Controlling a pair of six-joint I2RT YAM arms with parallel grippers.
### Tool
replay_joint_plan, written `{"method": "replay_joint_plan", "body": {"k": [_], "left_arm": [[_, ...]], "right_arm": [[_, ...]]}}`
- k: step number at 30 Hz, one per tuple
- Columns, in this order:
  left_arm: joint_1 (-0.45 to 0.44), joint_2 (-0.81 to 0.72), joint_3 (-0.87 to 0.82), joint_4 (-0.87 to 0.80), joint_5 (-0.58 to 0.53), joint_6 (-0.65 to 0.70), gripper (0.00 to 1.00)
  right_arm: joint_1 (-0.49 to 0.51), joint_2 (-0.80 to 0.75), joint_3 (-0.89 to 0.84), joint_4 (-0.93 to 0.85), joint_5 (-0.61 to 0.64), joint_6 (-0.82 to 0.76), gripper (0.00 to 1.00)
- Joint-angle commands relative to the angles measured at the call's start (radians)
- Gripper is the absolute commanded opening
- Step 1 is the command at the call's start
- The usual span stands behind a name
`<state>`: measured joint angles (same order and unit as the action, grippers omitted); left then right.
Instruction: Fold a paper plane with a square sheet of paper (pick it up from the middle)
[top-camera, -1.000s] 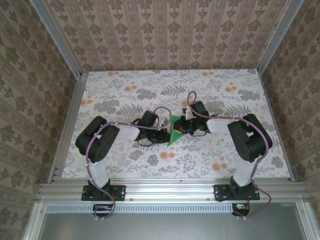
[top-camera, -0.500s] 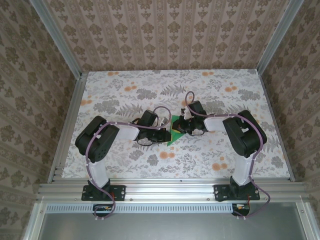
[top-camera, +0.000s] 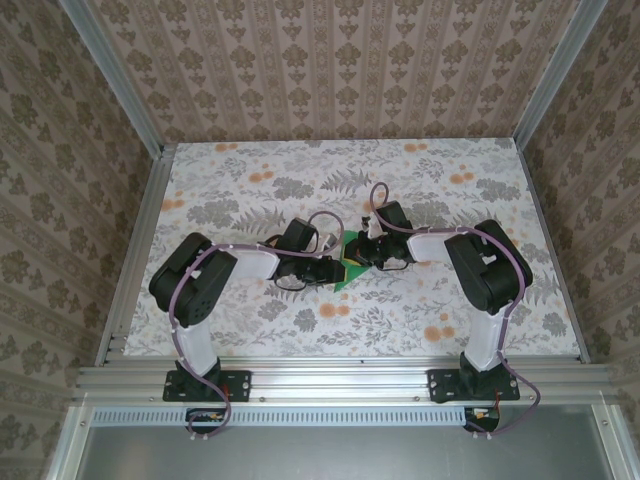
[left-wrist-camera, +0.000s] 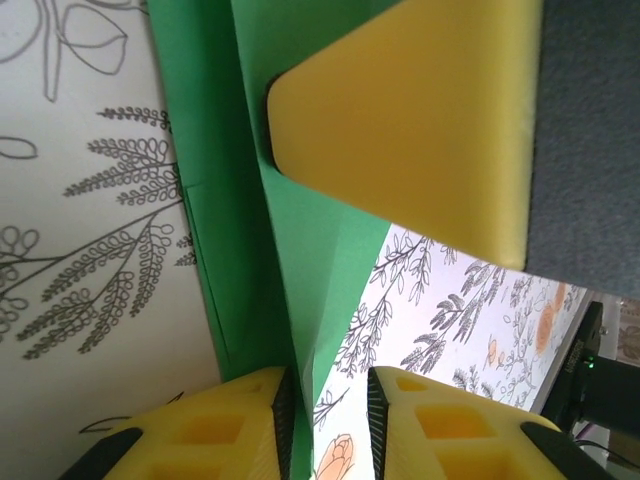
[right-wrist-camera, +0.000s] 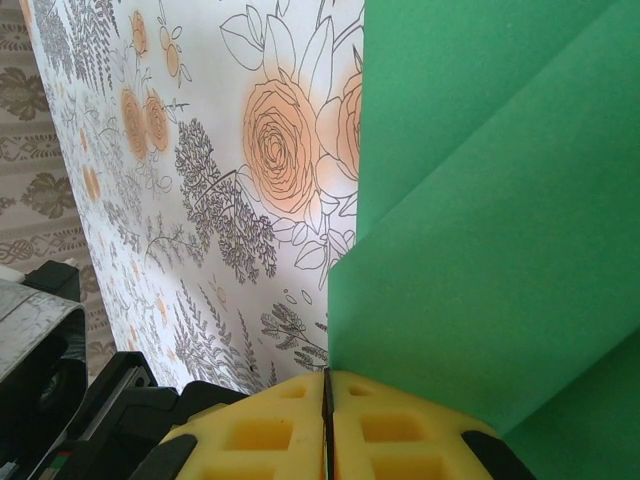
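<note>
The green sheet of paper (top-camera: 347, 277), creased into a pointed shape, lies mid-table between both grippers. In the left wrist view a raised fold of the paper (left-wrist-camera: 250, 200) runs down between the yellow fingers of my left gripper (left-wrist-camera: 328, 375). The jaws stand apart, and the fold touches only the left pad (left-wrist-camera: 278, 400). My right gripper (right-wrist-camera: 327, 372) is shut, pads together, its tips resting at the edge of an upper layer of the paper (right-wrist-camera: 500, 250). Its yellow finger (left-wrist-camera: 400, 120) lies over the paper. From above, the left gripper (top-camera: 338, 268) and right gripper (top-camera: 368, 255) meet at the sheet.
The flower-patterned table (top-camera: 250, 190) is walled by aluminium rails (top-camera: 135, 250) and wallpapered panels on three sides. Both arms bend inward from their bases at the near edge. Bare tabletop stretches behind and to both sides of the paper.
My left gripper's jaws have parted and let go of the paper fold. The right arm has drawn slightly to the left, with its gripper still shut over the sheet.
</note>
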<state>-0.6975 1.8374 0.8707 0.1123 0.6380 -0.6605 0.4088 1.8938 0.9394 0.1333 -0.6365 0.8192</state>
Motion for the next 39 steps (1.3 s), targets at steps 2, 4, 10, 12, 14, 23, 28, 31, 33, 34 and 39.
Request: {"method": "replay_joint_plan", "body": {"k": [2,4,10,12,14,23,28,31,33,34,39], "left_arm": [[-0.004,-0.023,0.016,-0.120,-0.085,0.064,0.29],[-0.007,-0.023,0.021,-0.130,-0.086,0.073,0.28],[-0.014,-0.018,0.038,-0.167,-0.107,0.090,0.18],[-0.015,-0.017,0.040,-0.172,-0.113,0.094,0.13],[-0.016,-0.015,0.036,-0.166,-0.113,0.092,0.08],[0.001,-0.009,0.001,-0.091,-0.076,0.046,0.00],[0.012,-0.013,-0.014,-0.068,-0.059,0.030,0.00],[0.015,-0.013,-0.019,-0.060,-0.051,0.024,0.00],[0.017,-0.012,-0.022,-0.052,-0.048,0.021,0.00],[0.018,-0.012,-0.021,-0.052,-0.045,0.021,0.00],[0.018,-0.009,-0.025,-0.040,-0.040,0.013,0.00]], "right_arm": [[-0.004,0.022,0.024,0.015,0.001,0.014,0.10],[-0.003,0.025,0.025,0.016,0.000,0.014,0.10],[-0.003,0.027,0.029,0.020,-0.002,0.018,0.10],[-0.004,0.027,0.030,0.018,-0.003,0.018,0.10],[-0.004,0.027,0.029,0.018,-0.003,0.018,0.10],[-0.005,-0.036,0.028,-0.030,-0.004,-0.010,0.13],[-0.014,-0.094,0.007,-0.057,0.006,-0.029,0.15],[-0.015,-0.110,-0.005,-0.049,0.000,-0.029,0.15],[-0.015,-0.109,-0.009,-0.046,-0.007,-0.028,0.14],[-0.013,-0.105,-0.011,-0.044,-0.009,-0.028,0.13],[-0.012,-0.072,-0.008,-0.016,-0.023,-0.012,0.11]]}}
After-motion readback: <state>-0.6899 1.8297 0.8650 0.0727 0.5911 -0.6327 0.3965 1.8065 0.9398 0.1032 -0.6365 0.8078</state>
